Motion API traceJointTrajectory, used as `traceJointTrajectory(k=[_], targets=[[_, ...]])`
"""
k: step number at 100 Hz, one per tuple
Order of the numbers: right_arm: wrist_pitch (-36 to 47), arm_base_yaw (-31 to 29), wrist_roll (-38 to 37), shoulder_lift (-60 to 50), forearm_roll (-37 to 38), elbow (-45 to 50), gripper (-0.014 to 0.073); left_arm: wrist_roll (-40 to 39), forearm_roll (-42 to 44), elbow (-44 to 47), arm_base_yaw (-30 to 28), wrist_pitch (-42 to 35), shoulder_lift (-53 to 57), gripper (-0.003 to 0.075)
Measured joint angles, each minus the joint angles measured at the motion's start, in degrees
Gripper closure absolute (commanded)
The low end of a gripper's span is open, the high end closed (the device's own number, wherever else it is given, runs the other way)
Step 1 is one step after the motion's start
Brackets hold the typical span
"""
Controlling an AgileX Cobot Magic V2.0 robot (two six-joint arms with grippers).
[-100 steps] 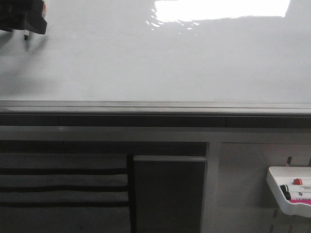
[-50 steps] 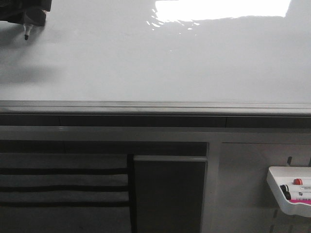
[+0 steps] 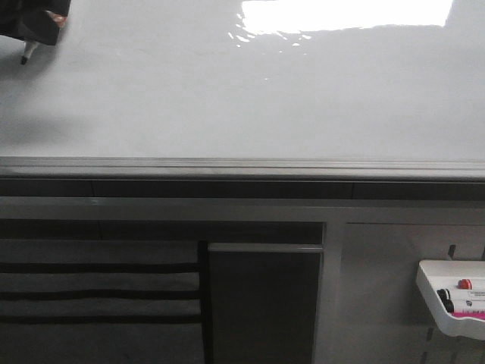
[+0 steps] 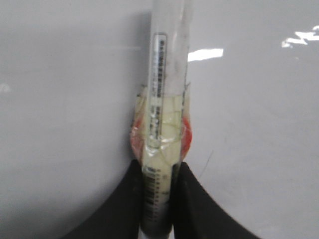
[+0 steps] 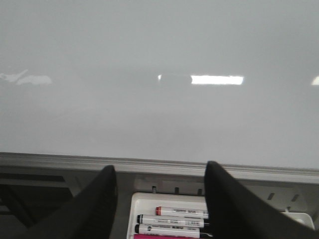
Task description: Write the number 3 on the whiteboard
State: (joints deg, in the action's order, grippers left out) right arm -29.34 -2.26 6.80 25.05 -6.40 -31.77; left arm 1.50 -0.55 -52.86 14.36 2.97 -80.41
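The whiteboard (image 3: 250, 98) is a large glossy white board with a grey edge rail (image 3: 242, 165). My left gripper (image 3: 34, 26) is at the board's far top-left corner in the front view, shut on a marker (image 4: 167, 74) wrapped in tape, whose dark tip (image 3: 28, 54) points down at the board. In the left wrist view the left gripper (image 4: 158, 172) pinches the marker barrel between black fingers. The number 3 is out of view; only a faint short slanting line (image 4: 207, 162) shows on the board beside the marker. My right gripper (image 5: 160, 172) stands open and empty over the marker tray.
A small white plastic tray (image 3: 432, 288) hangs below the board at the lower right, holding several markers (image 5: 182, 212). Below the rail are a dark panel (image 3: 261, 303) and striped slats (image 3: 98, 292). A bright light glare (image 3: 345, 14) lies on the board's top.
The left gripper and its marker have shifted left toward the frame's corner, and the marker tip now slants. Nothing else has moved.
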Motion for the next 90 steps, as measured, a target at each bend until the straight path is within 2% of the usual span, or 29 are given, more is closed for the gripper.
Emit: traceJointTrajectory(k=[10,23,33,43,56,69,90], targets=[[-2.32,0.00,0.00,2.56,-2.47,-2.71,0.0239,0.76,2.16,-0.58,0.63,9.50,3.31,0.0741],[-9.30,0.55,1.20,10.00,-5.06,-8.31,0.0239,7.94,2.68,-2.67,3.50,22.84,6.90,0.0741],[-16.10,2.59,7.50,17.30,-10.96,-12.84,0.0239,15.26,0.55,-4.32,7.18,31.57,8.57,0.0741],[-22.05,5.90,17.50,24.67,-19.06,-17.10,0.0239,24.67,-5.33,-5.60,11.29,38.11,9.10,0.0741],[-27.81,12.25,29.87,34.00,-27.11,-21.89,0.0239,39.04,-15.43,-6.10,15.75,43.51,9.10,0.0741],[-29.98,19.35,40.71,40.94,-30.07,-25.35,0.0239,51.55,-25.56,-6.10,19.56,47.14,9.10,0.0741],[-28.91,27.90,52.65,45.90,-33.58,-29.29,0.0239,57.53,-30.23,-6.10,22.75,48.40,9.10,0.0741]])
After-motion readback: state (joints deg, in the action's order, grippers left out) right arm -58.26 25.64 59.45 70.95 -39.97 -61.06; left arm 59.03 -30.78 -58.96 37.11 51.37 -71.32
